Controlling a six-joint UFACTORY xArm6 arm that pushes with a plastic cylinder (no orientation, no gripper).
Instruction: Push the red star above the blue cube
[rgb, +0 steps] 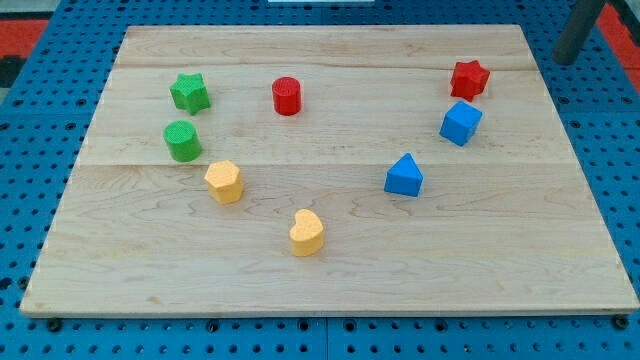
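the red star (469, 78) already sits just above the blue cube (460, 123), nearly touching, so the push looks about done, and my tip (567, 60), bare and holding nothing, hangs well right of the cube, needing at most a nudge.

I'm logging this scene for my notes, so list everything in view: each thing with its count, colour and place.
star: 1, red, the view's upper right, just above the cube
cube: 1, blue, right side
triangular block: 1, blue, right of centre
cylinder: 1, red, upper middle
star: 1, green, upper left
cylinder: 1, green, left, below the green star
block: 1, yellow, left of centre
heart: 1, yellow, lower middle
board: 1, pale wood, under all blocks
pegboard: 1, blue, around the board
rod: 1, dark, top right corner; my tip is off the board, right of the red star
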